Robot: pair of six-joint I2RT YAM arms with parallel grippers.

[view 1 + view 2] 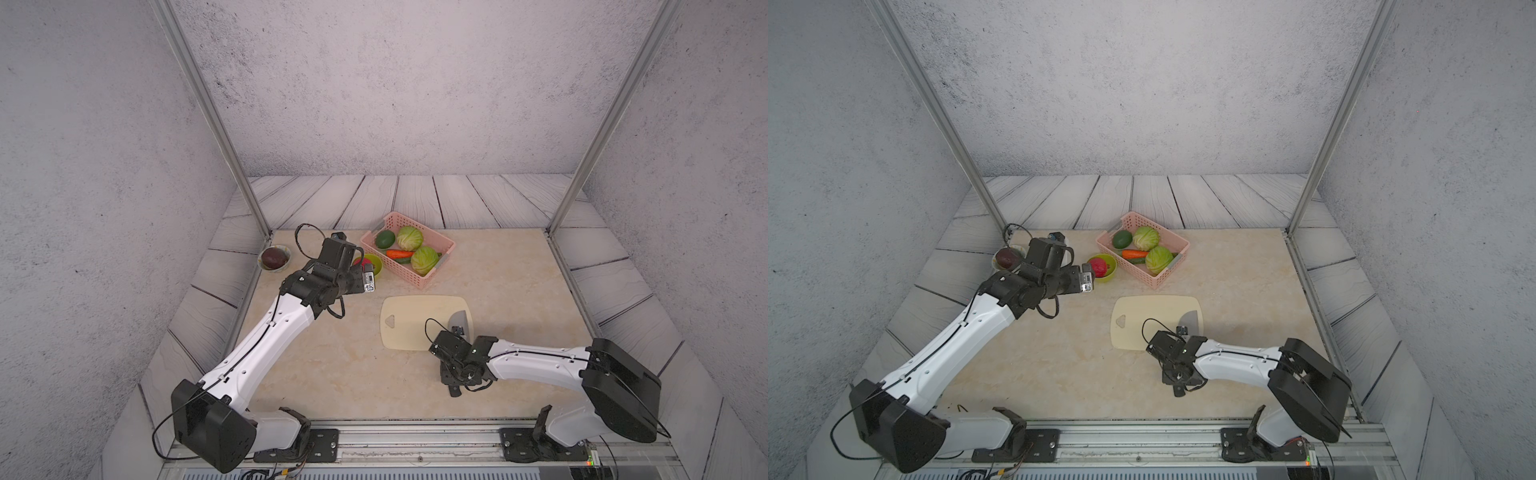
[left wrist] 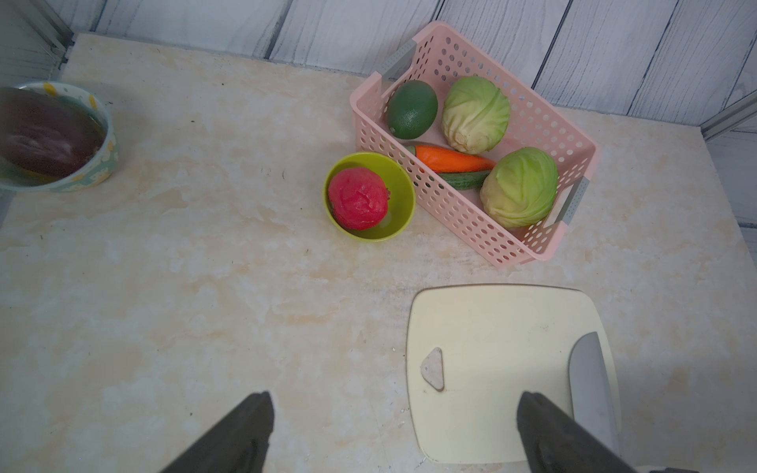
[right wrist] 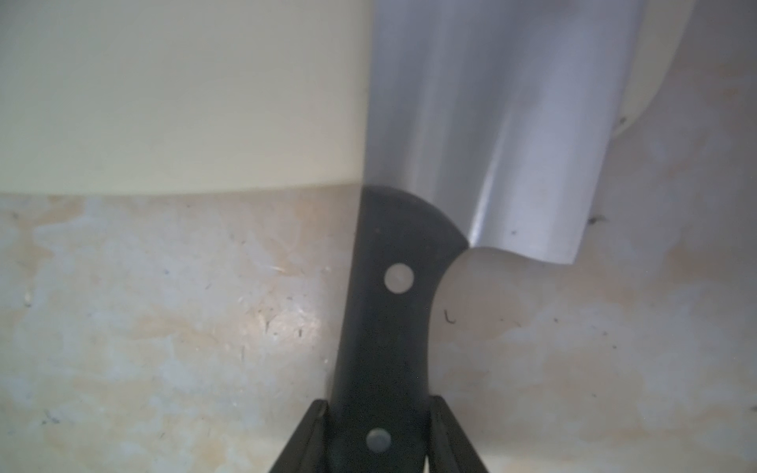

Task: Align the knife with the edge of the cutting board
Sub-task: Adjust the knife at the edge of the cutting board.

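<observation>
While I am standing at the near side of the table and calling the far wall 12 o'clock, the cutting board [image 1: 415, 320] is lying flat near the middle, with its little hole at the 9 o'clock end. The knife [image 1: 462, 322] is resting on the board's 3 o'clock end. Its grey blade is pointing to 12 o'clock and running close along that short edge, with only a thin strip of board showing past it. Its black handle is sticking off the board toward 6 o'clock, over the table. The right claw [image 3: 379, 403] is closing on that handle, one finger on each side, near the second rivet. The left claw [image 2: 395, 399] is hanging in the air at about 10 o'clock from the board, with its two fingers spread wide apart. A pink basket [image 2: 450, 217] of vegetables is sitting at 12 o'clock from the board, and a green bowl [image 2: 401, 192] with a red fruit is sitting just beside it, at about 11 o'clock.
</observation>
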